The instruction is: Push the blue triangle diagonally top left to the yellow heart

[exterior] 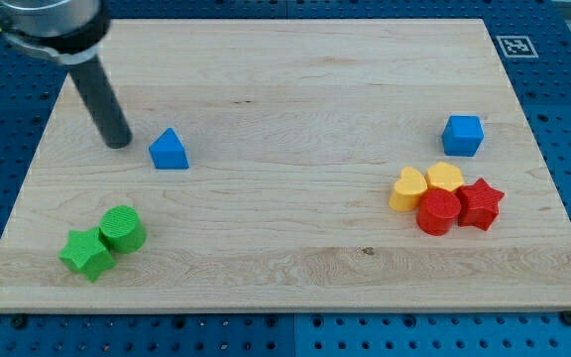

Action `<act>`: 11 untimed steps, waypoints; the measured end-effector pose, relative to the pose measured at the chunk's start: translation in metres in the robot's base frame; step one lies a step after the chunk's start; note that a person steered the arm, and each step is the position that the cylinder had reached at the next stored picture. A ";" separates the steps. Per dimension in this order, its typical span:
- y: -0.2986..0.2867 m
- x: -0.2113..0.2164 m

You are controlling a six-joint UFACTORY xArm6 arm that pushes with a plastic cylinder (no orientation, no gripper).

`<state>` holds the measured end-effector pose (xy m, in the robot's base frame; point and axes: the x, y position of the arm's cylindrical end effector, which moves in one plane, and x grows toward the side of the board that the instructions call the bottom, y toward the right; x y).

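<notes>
The blue triangle (169,150) lies on the wooden board at the view's left. My tip (119,144) rests on the board just left of it, a small gap apart. The yellow heart (407,188) lies far off at the view's right, in a cluster with another yellow block (445,178), a red cylinder (438,212) and a red star (480,204).
A blue cube (462,135) sits above the right cluster. A green cylinder (122,228) and a green star (87,254) lie at the lower left. The board (285,99) ends in a blue pegboard surround on all sides.
</notes>
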<state>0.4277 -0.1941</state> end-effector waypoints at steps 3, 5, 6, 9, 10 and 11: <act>0.019 0.016; 0.087 0.038; 0.112 0.054; 0.201 0.057; 0.237 0.057; 0.246 0.052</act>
